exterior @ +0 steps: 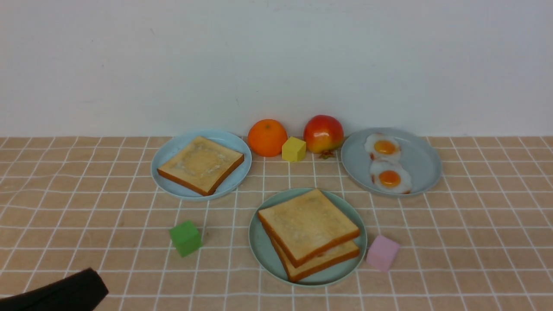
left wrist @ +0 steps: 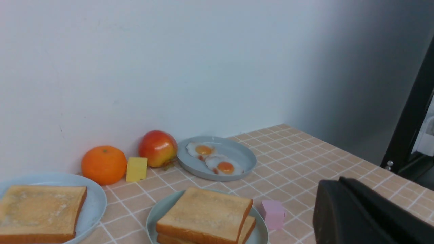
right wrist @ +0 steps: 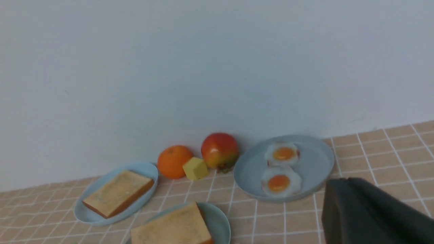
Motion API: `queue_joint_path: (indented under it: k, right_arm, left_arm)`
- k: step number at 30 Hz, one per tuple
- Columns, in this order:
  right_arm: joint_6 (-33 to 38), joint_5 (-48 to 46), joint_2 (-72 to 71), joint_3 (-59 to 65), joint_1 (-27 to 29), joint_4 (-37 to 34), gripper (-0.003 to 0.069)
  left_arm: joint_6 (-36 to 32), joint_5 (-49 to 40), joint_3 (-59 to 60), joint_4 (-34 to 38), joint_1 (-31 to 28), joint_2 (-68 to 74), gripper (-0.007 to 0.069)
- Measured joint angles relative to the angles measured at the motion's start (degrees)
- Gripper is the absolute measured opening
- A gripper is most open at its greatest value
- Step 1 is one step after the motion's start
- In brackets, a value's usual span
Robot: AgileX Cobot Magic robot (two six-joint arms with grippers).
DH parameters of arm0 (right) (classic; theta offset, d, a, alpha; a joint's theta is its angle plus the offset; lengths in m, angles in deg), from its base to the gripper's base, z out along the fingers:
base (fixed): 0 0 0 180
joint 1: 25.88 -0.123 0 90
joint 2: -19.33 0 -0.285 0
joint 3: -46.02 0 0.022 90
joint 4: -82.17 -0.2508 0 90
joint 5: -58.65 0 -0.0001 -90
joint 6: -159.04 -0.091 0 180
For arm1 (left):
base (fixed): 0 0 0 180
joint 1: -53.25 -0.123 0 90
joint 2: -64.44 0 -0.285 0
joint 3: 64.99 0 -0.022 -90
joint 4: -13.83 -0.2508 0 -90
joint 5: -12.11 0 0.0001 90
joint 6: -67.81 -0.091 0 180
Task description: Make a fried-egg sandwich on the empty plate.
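Note:
Two toast slices [exterior: 307, 224] lie stacked on the mint-green plate [exterior: 259, 248] at the front centre, the upper one turned slightly off the lower. The fried egg is hidden; nothing of it shows between the slices. My left gripper [exterior: 93, 280] is held high at the front left, well away from the plate, its black fingers pressed together with nothing in them; the left wrist view shows the same at the left gripper [left wrist: 330, 186]. In the right wrist view my right gripper [right wrist: 339, 184] is drawn back from the table, shut and empty. It is outside the front view.
A pale blue plate [exterior: 173, 151] with a spare toast slice [exterior: 201, 164] stands back left. A grey-blue plate [exterior: 421, 162] holding two small eggs [exterior: 389, 177] stands back right. An orange [exterior: 267, 137], yellow cube [exterior: 293, 149] and apple [exterior: 323, 133] line the wall. A green cube [exterior: 185, 237] and pink cube [exterior: 382, 252] flank the front plate.

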Motion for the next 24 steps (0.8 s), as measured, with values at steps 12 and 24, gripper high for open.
queue_joint_path:
  k: [12,24]
  right_arm:
    - [0.0,2.2,-0.3,15.1,1.8,2.8,-0.0003]
    - [12.0,-2.6,-6.3,18.4,6.9,2.2,-0.0015]
  left_arm:
    - [0.1,-0.9,0.0,0.0,0.0,0.0,-0.0013]
    - [0.1,-1.0,0.1,0.0,0.0,0.0,-0.0011]
